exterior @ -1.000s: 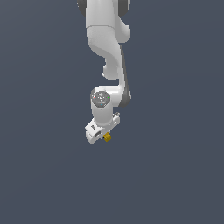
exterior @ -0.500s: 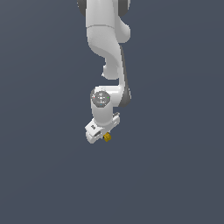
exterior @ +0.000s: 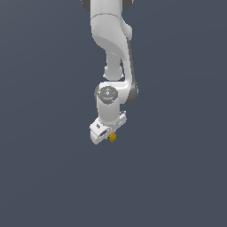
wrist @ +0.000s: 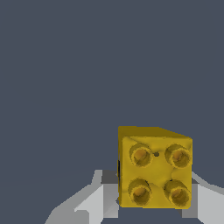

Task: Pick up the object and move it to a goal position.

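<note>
The object point(exterior: 112, 138) is a tiny yellow-orange block, seen in the exterior view at the tip of my white gripper point(exterior: 109, 135). In the wrist view the block point(wrist: 154, 167) fills the space between the two grey-white fingers point(wrist: 94, 202) and shows four round studs on its facing side. The jaws press on both of its sides, so the gripper is shut on the block. The arm hangs down from the upper part of the exterior view, with the hand tilted. No goal marker shows in either view.
Around the arm there is only a uniform dark grey-blue background in both views. No other objects, containers or edges show. How high the gripper is above any surface cannot be told.
</note>
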### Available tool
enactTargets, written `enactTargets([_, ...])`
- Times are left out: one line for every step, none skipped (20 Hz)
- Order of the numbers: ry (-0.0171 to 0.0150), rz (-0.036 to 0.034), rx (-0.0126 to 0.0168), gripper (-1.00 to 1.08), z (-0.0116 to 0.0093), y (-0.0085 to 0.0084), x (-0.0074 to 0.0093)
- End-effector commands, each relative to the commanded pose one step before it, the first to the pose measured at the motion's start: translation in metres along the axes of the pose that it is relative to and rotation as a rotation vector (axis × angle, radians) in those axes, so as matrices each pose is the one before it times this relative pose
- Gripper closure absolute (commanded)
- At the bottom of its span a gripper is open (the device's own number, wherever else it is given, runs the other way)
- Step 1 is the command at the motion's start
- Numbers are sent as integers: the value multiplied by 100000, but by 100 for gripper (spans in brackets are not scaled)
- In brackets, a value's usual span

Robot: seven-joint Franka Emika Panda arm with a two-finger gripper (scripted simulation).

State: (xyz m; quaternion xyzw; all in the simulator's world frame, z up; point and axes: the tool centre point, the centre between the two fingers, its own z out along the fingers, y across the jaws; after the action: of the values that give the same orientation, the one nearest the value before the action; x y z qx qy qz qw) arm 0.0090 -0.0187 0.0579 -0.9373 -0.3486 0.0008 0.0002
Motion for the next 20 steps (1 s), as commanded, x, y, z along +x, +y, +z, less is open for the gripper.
enactTargets([121,-71,-102,108,-1834,-513,1052])
enactTargets([0,0,0,108,-816,-232,464])
enactTargets([0,0,0,108,-864,-245,493])
enactTargets([-9,-64,-25,108,-912,-288,546])
enactTargets([0,0,0,108,-938,-263,538])
enactTargets([0,0,0,108,-959,-267,552])
enactTargets([0,0,0,108,-973,-270,562])
enactTargets([0,0,0,108,-983,-271,569])
enactTargets([0,0,0,108,-989,-270,575])
enactTargets([0,0,0,108,-992,-269,579])
enactTargets([0,0,0,108,-992,-267,583])
enactTargets([0,0,0,108,-990,-264,585])
enactTargets([35,-4,59,108,-983,-253,581])
enactTargets([0,0,0,108,-981,-257,587])
enactTargets([0,0,0,108,-974,-253,586])
enactTargets([0,0,0,108,-939,-241,569])
enactTargets([0,0,0,108,-875,-222,535])
enactTargets([0,0,0,108,-814,-204,501])
enactTargets([0,0,0,108,-754,-186,468])
enactTargets([0,0,0,108,-696,-169,436])
